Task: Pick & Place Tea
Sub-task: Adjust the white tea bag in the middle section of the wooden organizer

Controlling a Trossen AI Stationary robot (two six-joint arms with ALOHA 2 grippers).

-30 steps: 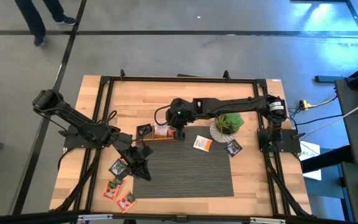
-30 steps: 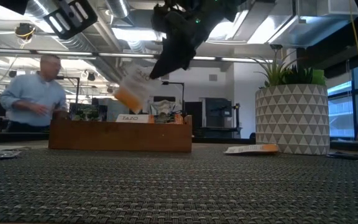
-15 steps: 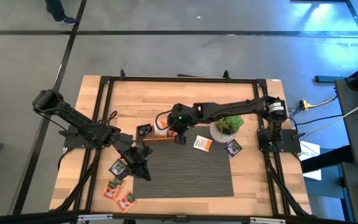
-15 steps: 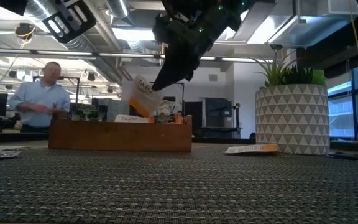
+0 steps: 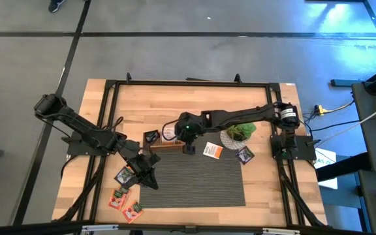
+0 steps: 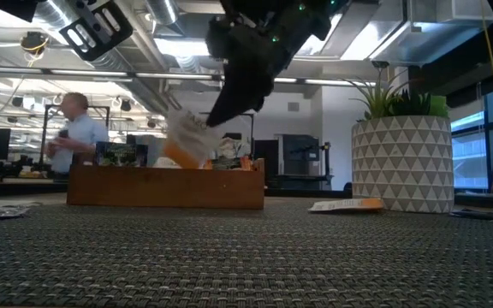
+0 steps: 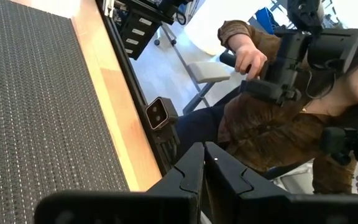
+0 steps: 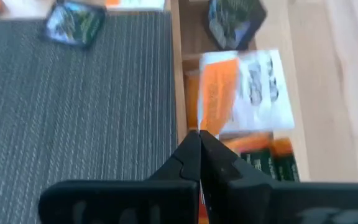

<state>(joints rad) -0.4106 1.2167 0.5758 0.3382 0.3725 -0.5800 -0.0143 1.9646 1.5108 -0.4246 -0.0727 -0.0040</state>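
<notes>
1. Two dark fingertips of the right gripper (image 8: 199,138) are pressed together on the corner of a white-and-orange square tea sachet (image 8: 244,92), which hangs tilted over the long wooden tray (image 6: 166,186) at centre frame in the low view, its lower edge at the rim.
2. Several sachets already stand or lie in the tray's compartments, including a dark grey-black sachet (image 8: 235,20), so part of the job looks done.
3. Plenty is left: a white-and-orange sachet (image 5: 212,151) and a dark sachet (image 5: 245,155) lie right of centre near the green plant in its patterned white pot (image 5: 239,132), and orange-red sachets (image 5: 119,197) sit at lower left.
4. Reaching leftward from the right of the frame, the right arm angles its wrist down onto the tray.
5. Left gripper (image 5: 150,177) hovers at lower left above the dark woven mat (image 5: 201,176), fingers closed on nothing.
</notes>
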